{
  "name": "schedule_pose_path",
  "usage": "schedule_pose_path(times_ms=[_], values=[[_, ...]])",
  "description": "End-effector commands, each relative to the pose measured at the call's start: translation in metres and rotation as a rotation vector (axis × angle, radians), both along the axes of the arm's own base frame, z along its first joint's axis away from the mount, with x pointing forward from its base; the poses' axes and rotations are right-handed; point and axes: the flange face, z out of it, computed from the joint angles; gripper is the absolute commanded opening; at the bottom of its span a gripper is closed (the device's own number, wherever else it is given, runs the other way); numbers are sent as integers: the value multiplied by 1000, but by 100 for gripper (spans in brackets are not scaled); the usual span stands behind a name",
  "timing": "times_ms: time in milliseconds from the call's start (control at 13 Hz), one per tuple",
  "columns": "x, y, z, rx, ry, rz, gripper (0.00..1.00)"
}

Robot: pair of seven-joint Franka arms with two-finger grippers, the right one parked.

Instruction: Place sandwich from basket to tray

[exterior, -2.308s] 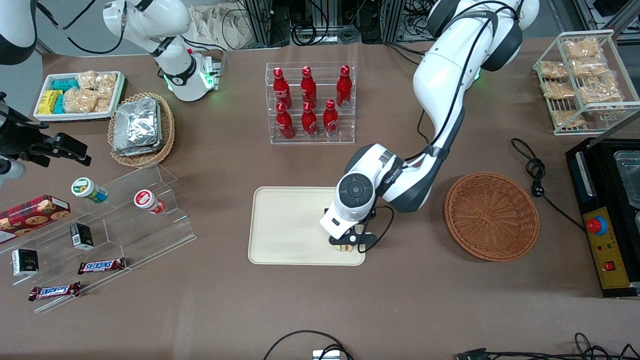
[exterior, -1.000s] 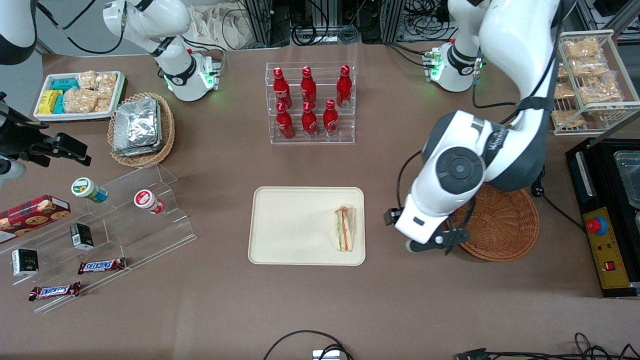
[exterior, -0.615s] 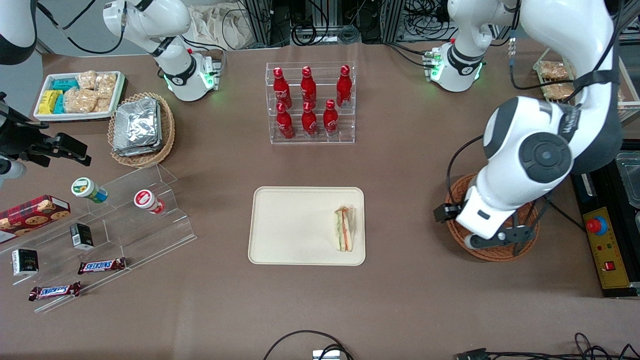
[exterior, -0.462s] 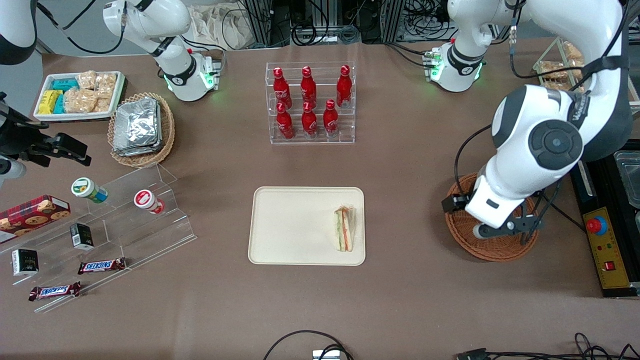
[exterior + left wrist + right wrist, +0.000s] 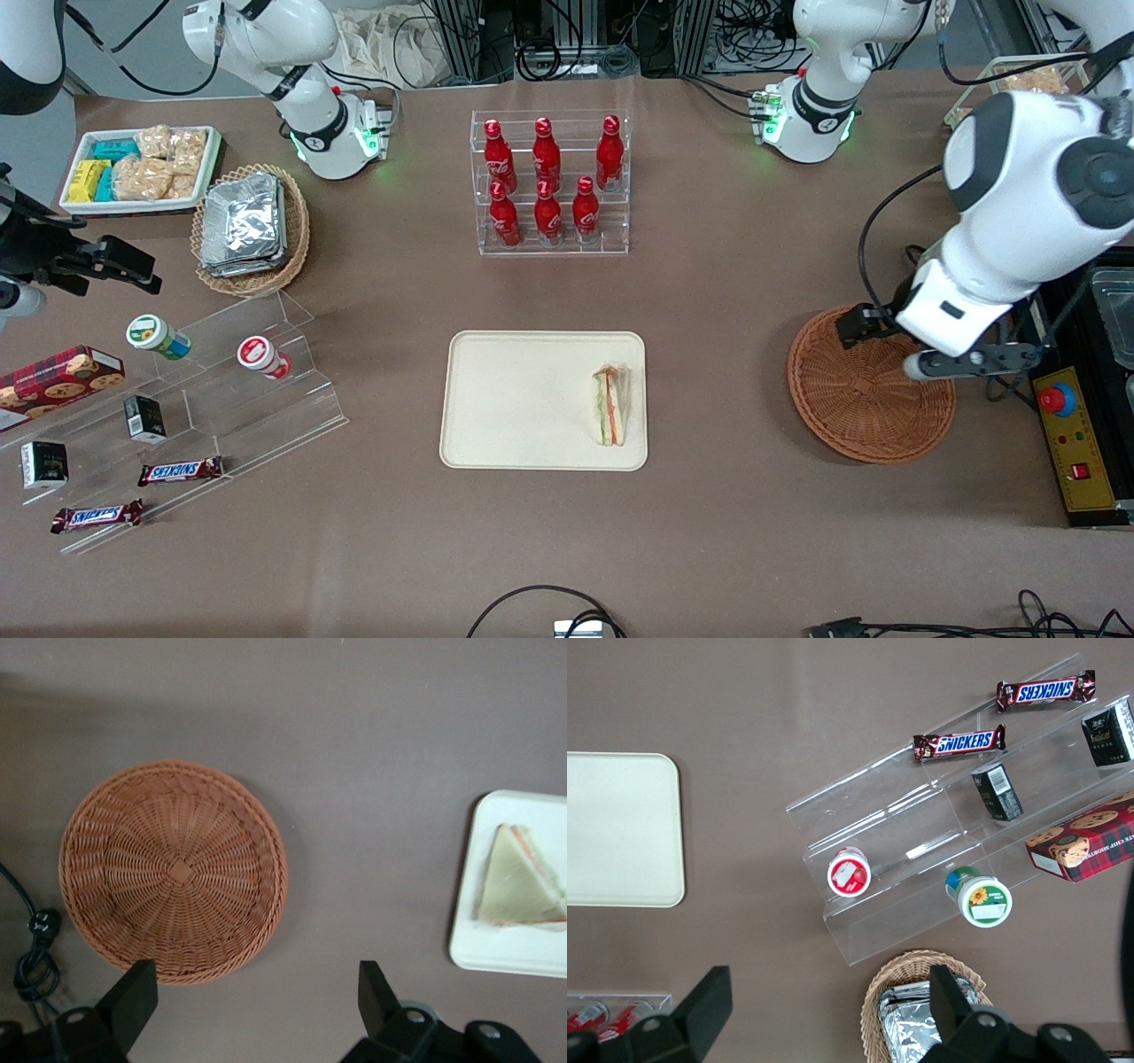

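The wrapped triangular sandwich (image 5: 609, 406) lies on the cream-beige tray (image 5: 523, 399), at the tray's end toward the working arm. It also shows in the left wrist view (image 5: 516, 881) on the tray's corner (image 5: 496, 952). The round reddish-brown wicker basket (image 5: 855, 399) is empty, as the left wrist view (image 5: 173, 870) shows. My gripper (image 5: 970, 359) hangs high above the basket's rim, toward the working arm's end of the table. Its fingers (image 5: 133, 997) are spread wide and hold nothing.
A clear rack of red bottles (image 5: 549, 182) stands farther from the front camera than the tray. A black cable and plug (image 5: 943, 301) lie beside the basket. A black control box (image 5: 1076, 425) is at the working arm's end. Snack shelves (image 5: 177, 416) lie toward the parked arm's end.
My gripper let go of the sandwich on the tray, rose, and swung over the basket toward the working arm's end of the table. The sandwich stays on the tray.
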Motion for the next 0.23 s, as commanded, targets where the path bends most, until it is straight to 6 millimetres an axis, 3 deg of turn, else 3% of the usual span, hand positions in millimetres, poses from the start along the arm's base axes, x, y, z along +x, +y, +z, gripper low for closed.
schedule_pose_path(times_ms=[0, 77, 154], values=[[27, 3, 15, -26, 38, 3, 100], [30, 6, 13, -23, 45, 1, 100], [34, 22, 11, -27, 47, 24, 100]])
